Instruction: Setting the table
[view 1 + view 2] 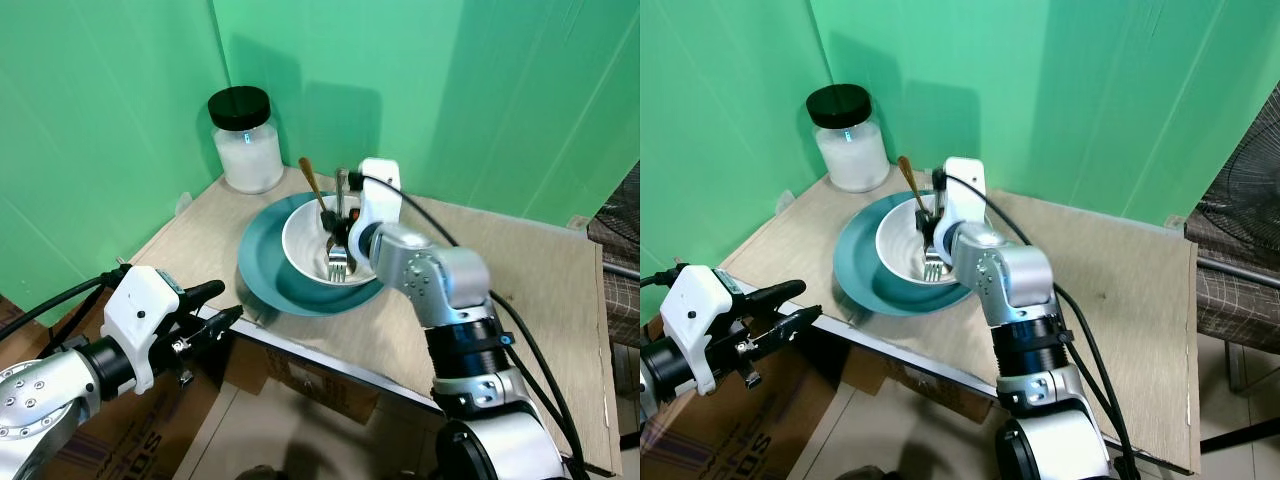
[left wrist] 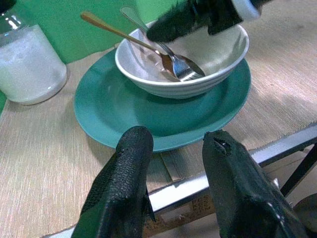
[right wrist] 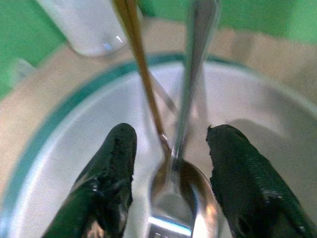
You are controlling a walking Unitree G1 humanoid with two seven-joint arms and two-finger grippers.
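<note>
Landmark: teal plate [image 1: 262, 272], near the back-left corner of the wooden table [image 1: 520, 300], green walls behind

White bowl [image 1: 303, 238] sits on the plate, toward its rear half. Inside the bowl: a fork [image 1: 338, 262], tines down against the bottom, steel handle leaning up past the rim; a gold-handled spoon [image 1: 312, 185] leaning out over the rim on the side toward the jar. In the right wrist view both handles cross close together and the spoon bowl [image 3: 174, 198] lies at the bottom, between the fingers

Jar [image 1: 244, 140], black lid, white contents, stands behind the plate toward the wall corner, near but not touching it

Right gripper [image 3: 171, 163]: reaching down into the bowl from above the plate's right side, white wrist housing over the rim. Fingers apart, one each side of the two handles; no contact with either handle that can be made out. Black cable runs from the wrist back along the silver arm

Left gripper [image 1: 222, 305]: off the table's front-left edge, just short of the plate, aimed at it. Fingers [image 2: 124, 183] apart, nothing between them. Left wrist view looks across the table edge at the plate rim, with the bowl beyond and the jar to the left

Cardboard box [image 1: 110, 440] with printed lettering under the left arm, below table level. A fan [image 1: 1240, 200] and a checked fabric stand well to the plate's right, beyond the table
</note>
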